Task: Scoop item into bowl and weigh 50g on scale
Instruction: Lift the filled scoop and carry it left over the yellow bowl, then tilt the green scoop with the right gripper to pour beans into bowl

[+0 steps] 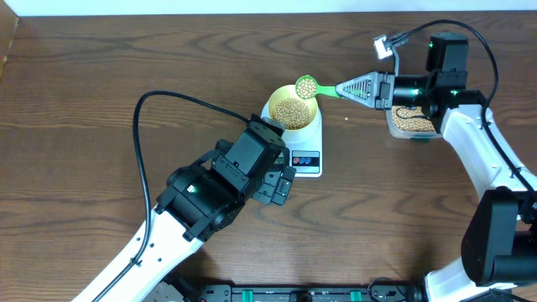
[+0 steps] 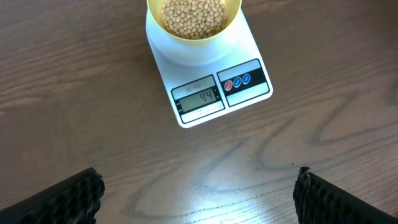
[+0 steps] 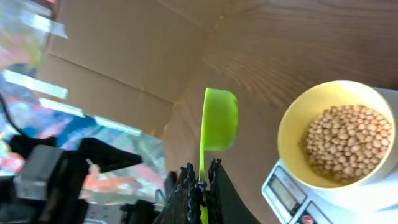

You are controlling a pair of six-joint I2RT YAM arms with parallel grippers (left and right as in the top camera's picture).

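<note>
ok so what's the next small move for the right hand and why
Probably tip the green plastic scoop gently over the small pale yellow bowl, adding only a few of its small beige beans: the white digital scale reads 44, short of 50.

table — brown wood | clear tub — right side | cardboard — beyond table edge

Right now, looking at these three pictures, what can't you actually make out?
Overhead: the display of the scale is hidden under the left arm.
Overhead: the clear tub is mostly covered by the right arm.
Left wrist: the yellow bowl is cut off by the top edge.
Right wrist: the green scoop shows side-on, so its contents are hidden here; the background at left is blurred.
</note>
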